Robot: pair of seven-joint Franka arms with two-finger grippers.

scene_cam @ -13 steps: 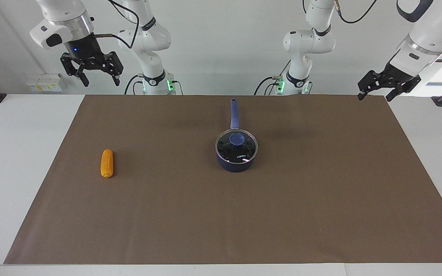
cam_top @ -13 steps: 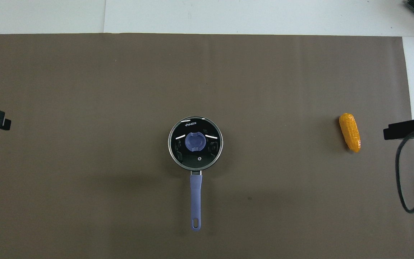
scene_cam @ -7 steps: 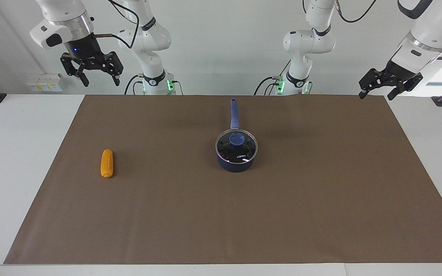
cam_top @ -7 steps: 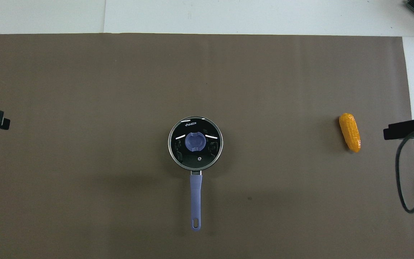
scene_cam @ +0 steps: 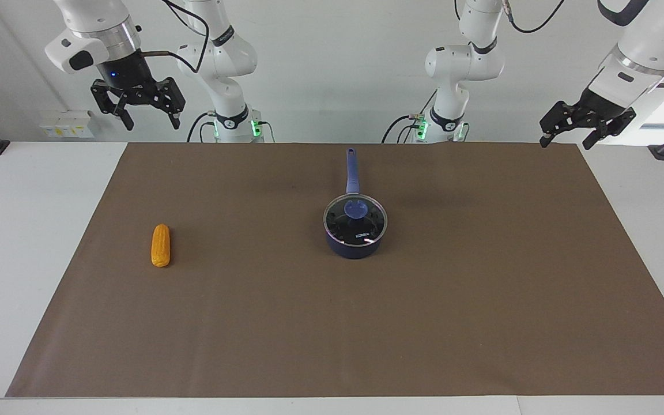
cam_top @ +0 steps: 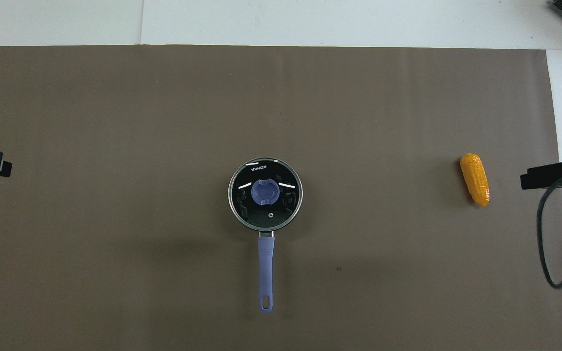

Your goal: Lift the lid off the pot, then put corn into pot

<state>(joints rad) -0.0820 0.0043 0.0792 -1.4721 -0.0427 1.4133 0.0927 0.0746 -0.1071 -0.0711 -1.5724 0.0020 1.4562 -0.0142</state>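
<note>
Hung high with right gripper jaws spread, empty, over the right arm's end of the table. Lay well apart on brown mat: stubby yellow-orange corn cob, then navy-blue saucepan, handle toward robots, capped by clear glass lid with blue knob; contents obscured by reflections. Hung likewise with left gripper jaws spread, empty; mostly cut off overhead.

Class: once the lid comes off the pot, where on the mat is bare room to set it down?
Bare brown mat lies between the pot and the corn, and from the pot toward the left arm's end. The lid sits on the pot. Nowhere is crowded.

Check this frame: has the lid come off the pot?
No, the lid sits on the pot, its blue knob centred over the mouth.
</note>
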